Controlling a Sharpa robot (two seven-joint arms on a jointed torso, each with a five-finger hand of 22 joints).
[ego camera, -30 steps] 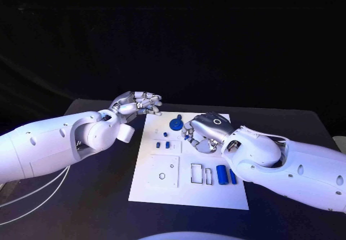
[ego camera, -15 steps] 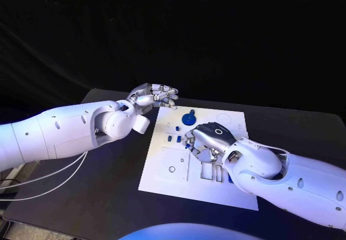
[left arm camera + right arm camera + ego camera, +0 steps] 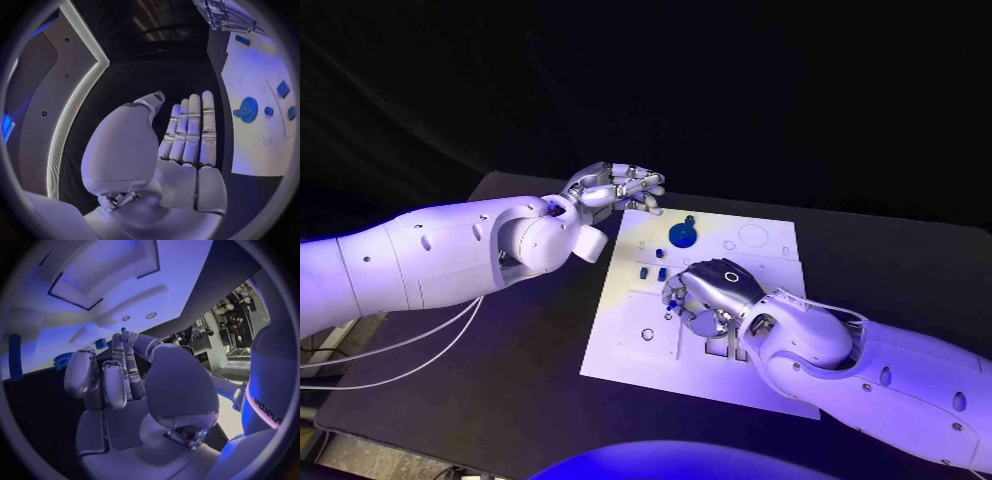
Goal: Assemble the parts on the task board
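My right hand [image 3: 708, 292] moved further down white board [image 3: 632, 345] since last frame; fingers curled over small blue pieces [image 3: 651, 272], grip unclear. Left hand [image 3: 615, 188] empty, fingers loosely apart, above board's far left corner near blue gear [image 3: 682, 236].

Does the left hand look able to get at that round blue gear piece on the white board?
Probably yes. The left hand hovers empty beside the task board's far corner, and the blue gear lies uncovered close by, with nothing between them.

right hand [image 3: 708, 293] covers board middle | parts beneath hidden | its grasp perhaps empty, cannot tell
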